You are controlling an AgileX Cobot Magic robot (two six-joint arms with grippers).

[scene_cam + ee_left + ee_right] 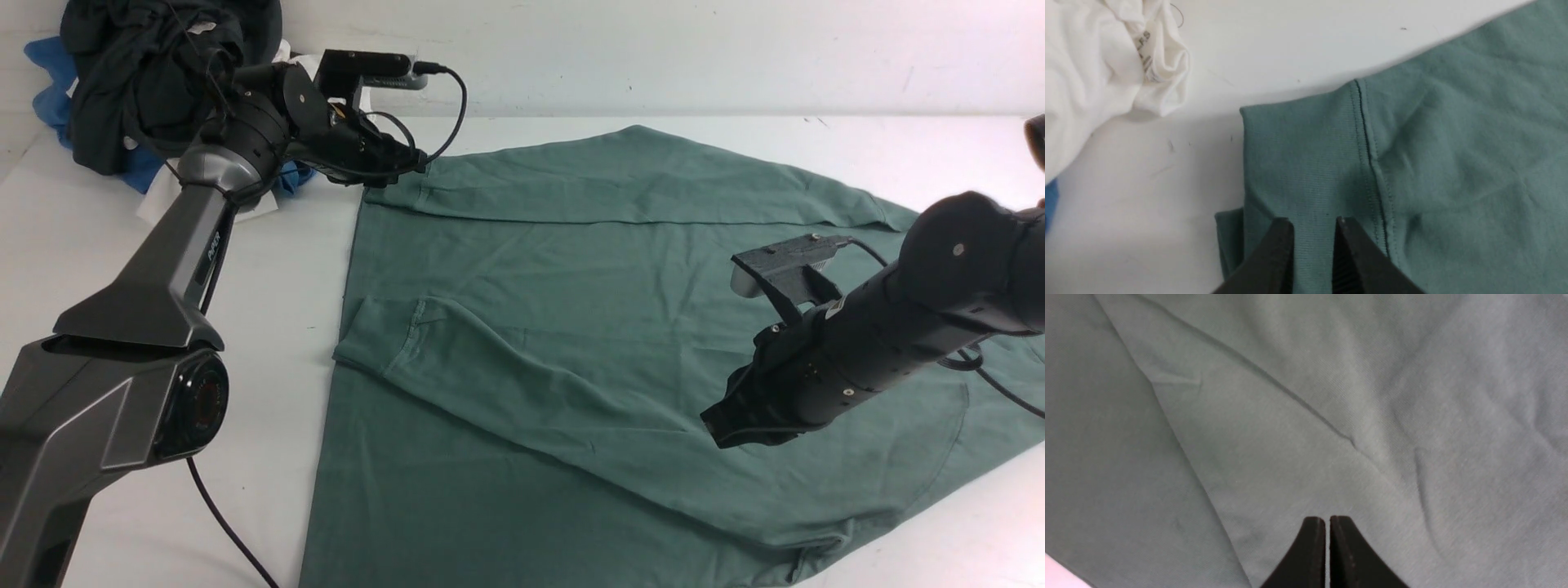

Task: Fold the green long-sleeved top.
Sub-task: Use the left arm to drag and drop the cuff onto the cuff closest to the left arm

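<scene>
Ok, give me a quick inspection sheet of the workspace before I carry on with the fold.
Surface: white table, a few small specks.
Job's things: green long-sleeved top spread out, both sleeves folded across the body.
Clutter: dark garment, blue garment and white garment heaped at the far left corner.
Grippers: left gripper jaws slightly apart over a ribbed cuff; right gripper shut, above the top's body.
Cables: black cable trails over the table beside the left arm.
Surroundings: white wall behind; nothing else seen.
</scene>
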